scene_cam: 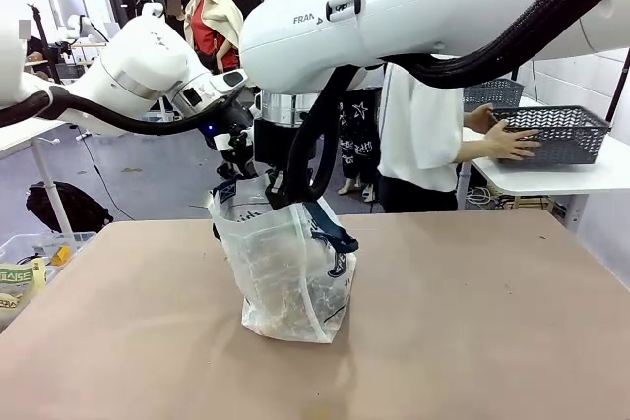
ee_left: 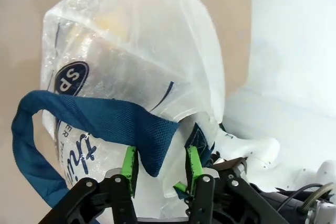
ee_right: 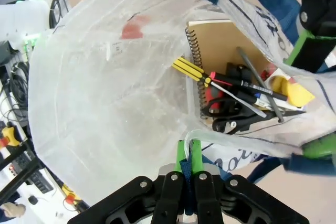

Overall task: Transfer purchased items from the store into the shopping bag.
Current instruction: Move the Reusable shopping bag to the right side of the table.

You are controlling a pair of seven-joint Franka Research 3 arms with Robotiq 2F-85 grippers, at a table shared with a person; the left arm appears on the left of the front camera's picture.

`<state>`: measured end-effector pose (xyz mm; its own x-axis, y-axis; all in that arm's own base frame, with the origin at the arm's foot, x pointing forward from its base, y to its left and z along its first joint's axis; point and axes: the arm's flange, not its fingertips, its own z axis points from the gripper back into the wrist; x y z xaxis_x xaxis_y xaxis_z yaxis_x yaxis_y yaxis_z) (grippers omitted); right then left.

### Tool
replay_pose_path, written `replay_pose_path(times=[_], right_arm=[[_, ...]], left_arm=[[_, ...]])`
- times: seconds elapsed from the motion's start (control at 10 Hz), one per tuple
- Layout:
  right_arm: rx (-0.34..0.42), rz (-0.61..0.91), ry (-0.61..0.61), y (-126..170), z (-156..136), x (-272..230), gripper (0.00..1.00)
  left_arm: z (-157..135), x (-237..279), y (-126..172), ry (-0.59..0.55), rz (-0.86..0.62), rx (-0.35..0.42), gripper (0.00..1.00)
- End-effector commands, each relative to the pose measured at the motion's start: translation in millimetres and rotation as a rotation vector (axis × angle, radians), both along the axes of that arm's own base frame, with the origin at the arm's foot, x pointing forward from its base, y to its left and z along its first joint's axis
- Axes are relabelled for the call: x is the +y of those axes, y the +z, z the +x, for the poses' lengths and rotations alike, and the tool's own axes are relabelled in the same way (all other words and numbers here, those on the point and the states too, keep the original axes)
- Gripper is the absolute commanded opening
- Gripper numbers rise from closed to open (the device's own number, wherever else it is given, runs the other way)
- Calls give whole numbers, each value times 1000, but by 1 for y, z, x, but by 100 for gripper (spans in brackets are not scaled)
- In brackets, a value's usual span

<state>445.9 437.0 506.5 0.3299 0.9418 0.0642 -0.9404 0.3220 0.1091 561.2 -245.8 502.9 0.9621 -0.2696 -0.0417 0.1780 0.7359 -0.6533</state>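
Observation:
The shopping bag (scene_cam: 290, 277), translucent white with navy straps, stands upright at the table's middle. My right gripper (ee_right: 187, 157) is shut on its rim and a blue strap, holding the mouth up; it also shows in the front view (scene_cam: 283, 190). My left gripper (ee_left: 161, 164) hangs over the other side, green pads (ee_left: 129, 162) apart, with the navy strap (ee_left: 105, 121) lying loose between them. Purchased items (ee_right: 236, 95) lie inside the bag: a spiral notebook, a yellow-black screwdriver, pens, dark-handled tools. A person at the far right holds the store (scene_cam: 556, 133), a dark grey basket.
The basket rests on a white side table (scene_cam: 551, 176) beyond the brown table's far right corner. A clear bin (scene_cam: 30, 253) with packets sits off the left edge. Bare brown table surface (scene_cam: 472, 322) surrounds the bag.

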Motion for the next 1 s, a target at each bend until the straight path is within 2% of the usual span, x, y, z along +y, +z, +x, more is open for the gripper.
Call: replay_pose_path(times=[0.0,0.3,0.9], right_arm=[[1,-6,40,0,1,7,0],[-1,-7,53,-1,1,12,0],[-19,-14,94,-1,-6,28,0]], left_arm=[[7,5,2,-39,-96,18,49],[9,4,-3,-71,-174,42,49],[2,-9,-6,-119,-152,9,49]])
